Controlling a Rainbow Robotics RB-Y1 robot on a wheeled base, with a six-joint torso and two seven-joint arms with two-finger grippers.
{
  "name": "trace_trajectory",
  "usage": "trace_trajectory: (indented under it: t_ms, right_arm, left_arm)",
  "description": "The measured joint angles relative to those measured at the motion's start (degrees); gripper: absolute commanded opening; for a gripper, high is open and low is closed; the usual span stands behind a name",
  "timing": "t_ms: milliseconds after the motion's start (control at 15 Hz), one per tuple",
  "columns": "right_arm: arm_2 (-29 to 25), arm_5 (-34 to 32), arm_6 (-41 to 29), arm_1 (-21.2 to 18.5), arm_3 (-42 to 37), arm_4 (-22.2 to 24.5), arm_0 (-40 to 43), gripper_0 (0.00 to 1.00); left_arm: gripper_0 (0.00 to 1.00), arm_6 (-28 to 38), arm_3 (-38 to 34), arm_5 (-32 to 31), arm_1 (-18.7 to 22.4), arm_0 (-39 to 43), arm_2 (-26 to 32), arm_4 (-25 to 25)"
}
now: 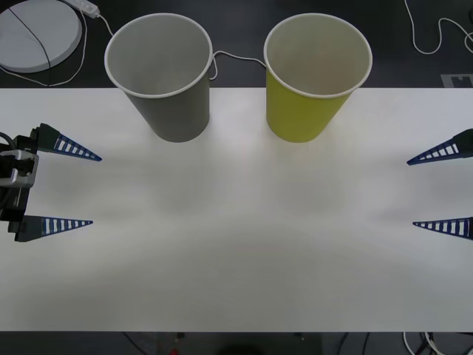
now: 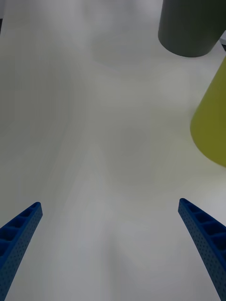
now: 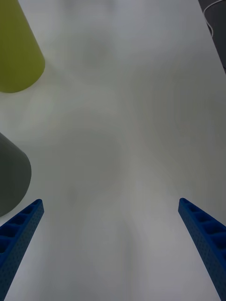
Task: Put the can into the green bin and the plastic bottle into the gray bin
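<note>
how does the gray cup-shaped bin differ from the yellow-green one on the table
Colour: the gray tapered cup-shaped bin is dull gray, the yellow-green tapered cup-shaped bin bright yellow-green. Place: the gray bin stands nearer the left gripper, the yellow-green bin nearer the right gripper. Both are upright, white-rimmed, look empty and stand apart at the white table's far edge.

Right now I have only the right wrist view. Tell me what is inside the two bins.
Observer: In the front view, the gray bin and the green bin show only bare inner walls.
Operator: Report the left gripper.
Observer: The left gripper is open at the table's left edge, on the gray bin's side, opposite the right gripper.
Operator: Give me the bins' stance.
Observer: Both stand upright at the far edge, white rims up and apart, with the gray one on the robot's left.
</note>
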Motion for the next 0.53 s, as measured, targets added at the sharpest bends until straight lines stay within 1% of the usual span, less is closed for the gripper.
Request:
trace_trajectory:
  t_ms: [533]
  right_arm:
    - [-0.3, 0.9, 1.1, 0.0, -0.1, -0.2, 0.7, 1.0]
  left_arm:
    - [1.0, 0.0, 0.0, 0.0, 0.0, 0.0, 0.0, 0.0]
